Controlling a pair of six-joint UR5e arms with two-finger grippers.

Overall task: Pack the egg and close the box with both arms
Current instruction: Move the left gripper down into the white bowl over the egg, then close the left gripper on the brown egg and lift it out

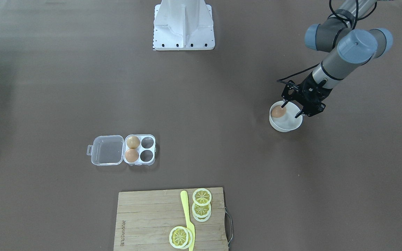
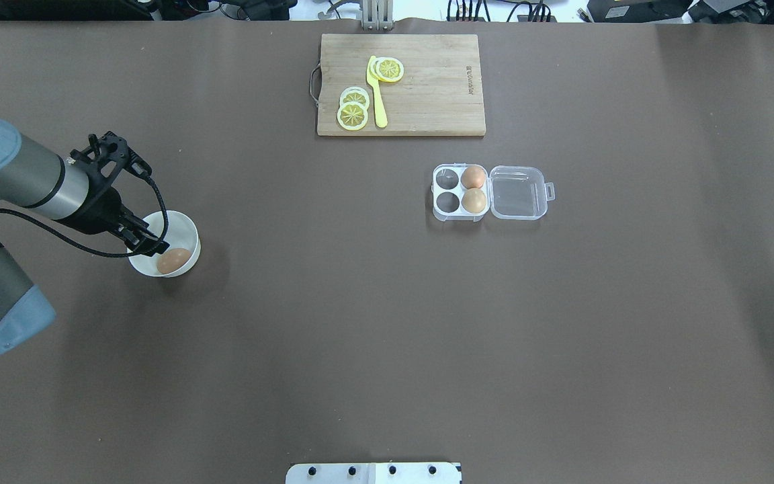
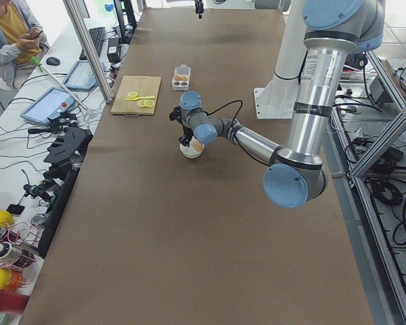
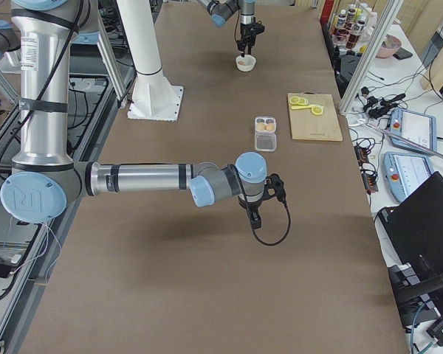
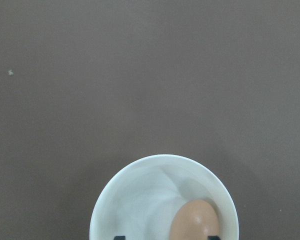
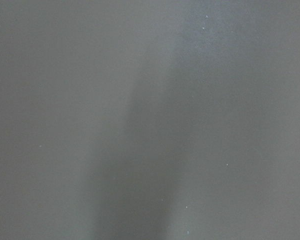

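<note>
The egg (image 1: 277, 111) is orange-brown and lies in a round white bowl (image 1: 286, 129) on the table to my left; it also shows in the overhead view (image 2: 173, 261) and the left wrist view (image 5: 194, 220). My left gripper (image 1: 292, 108) is open, its fingers lowered over the bowl, with the egg by one fingertip. The box (image 1: 147, 161) lies open mid-table, lid (image 1: 107, 150) flat beside it, holding a paler egg (image 1: 133, 142) and an orange-brown egg (image 1: 131, 155); two cells are empty. My right gripper (image 4: 255, 219) hovers low over bare table; I cannot tell whether it is open.
A wooden cutting board (image 1: 145, 216) with a yellow knife (image 1: 187, 216) and lemon slices (image 1: 201, 196) sits at the operators' side of the box. The white robot base (image 1: 183, 24) stands at the robot's edge.
</note>
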